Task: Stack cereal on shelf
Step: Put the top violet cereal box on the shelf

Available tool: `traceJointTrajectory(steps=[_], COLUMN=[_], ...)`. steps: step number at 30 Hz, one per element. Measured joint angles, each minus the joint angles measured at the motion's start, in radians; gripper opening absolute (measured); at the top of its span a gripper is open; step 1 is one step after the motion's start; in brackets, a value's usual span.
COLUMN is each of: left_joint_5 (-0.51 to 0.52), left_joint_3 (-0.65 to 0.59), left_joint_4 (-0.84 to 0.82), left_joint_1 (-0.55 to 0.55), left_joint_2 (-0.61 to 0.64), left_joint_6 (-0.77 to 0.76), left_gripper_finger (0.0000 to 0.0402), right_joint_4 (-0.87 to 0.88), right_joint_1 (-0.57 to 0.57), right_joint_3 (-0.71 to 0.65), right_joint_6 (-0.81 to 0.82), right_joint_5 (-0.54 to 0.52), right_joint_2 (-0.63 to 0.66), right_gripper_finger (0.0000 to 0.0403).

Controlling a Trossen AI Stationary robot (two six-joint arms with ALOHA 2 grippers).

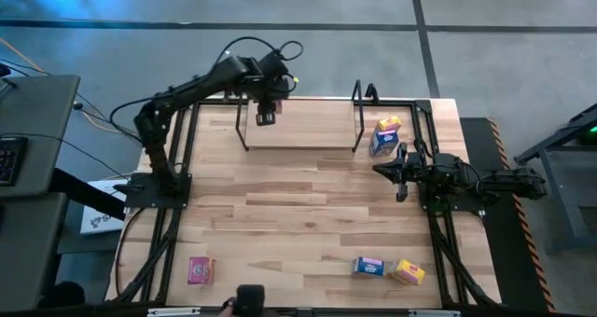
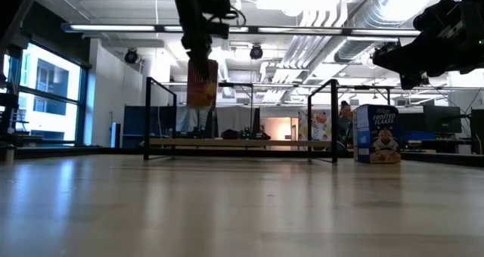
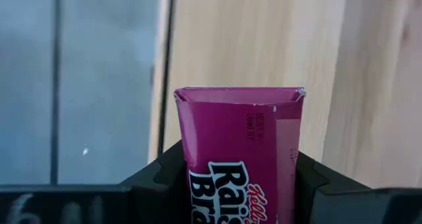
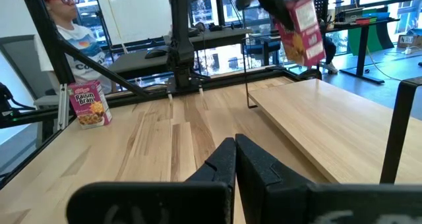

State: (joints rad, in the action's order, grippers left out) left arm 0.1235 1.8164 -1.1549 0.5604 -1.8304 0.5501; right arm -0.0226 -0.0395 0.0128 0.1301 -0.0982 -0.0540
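Note:
My left gripper (image 1: 266,113) is over the left end of the shelf (image 1: 300,126), a light board with black wire uprights at the far edge, and is shut on a magenta Raisin Bran box (image 3: 241,151). In the low view that box (image 2: 202,83) hangs above the shelf board (image 2: 242,143). My right gripper (image 1: 401,172) waits shut over the table right of the shelf, touching nothing. A blue Frosted Flakes box (image 2: 376,134) and a yellow one (image 1: 388,124) stand just right of the shelf. Another magenta box (image 1: 201,270), a blue box (image 1: 368,266) and a yellow box (image 1: 408,273) lie near the near edge. My left gripper pinches the magenta box between its two fingers (image 3: 165,174), one on each broad face (image 3: 198,168) of the box's upper part. The fingers come from above, pointing down. The box hangs below them, lifted clear of the shelf board, its free end (image 3: 241,95) toward the board.
Black frame rails run along the table's left and right sides (image 1: 173,196). A person (image 4: 62,16) sits beyond the table's left side in the right wrist view. The middle of the wood-plank table (image 1: 298,205) is bare.

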Motion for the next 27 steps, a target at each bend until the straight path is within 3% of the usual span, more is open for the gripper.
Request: traceJointTrajectory(steps=[7,18,27], left_joint_5=[-0.083,-0.082,-0.086], left_joint_3=[0.000,0.000,-0.003], left_joint_4=[0.001,-0.002,0.000], left_joint_1=[0.071,0.158,0.162], left_joint_2=[-0.068,-0.121,-0.121], left_joint_6=[0.059,0.125,0.313], left_gripper_finger=[0.0145,0.0145,0.0145], right_joint_4=[0.000,0.000,0.000], right_joint_1=[0.000,0.000,0.000], right_joint_3=[0.000,0.000,0.000], right_joint_6=[0.000,0.000,0.000], right_joint_5=[0.000,0.000,0.000], right_joint_2=[0.000,0.000,0.000], right_gripper_finger=[0.0000,0.0000,0.0000])
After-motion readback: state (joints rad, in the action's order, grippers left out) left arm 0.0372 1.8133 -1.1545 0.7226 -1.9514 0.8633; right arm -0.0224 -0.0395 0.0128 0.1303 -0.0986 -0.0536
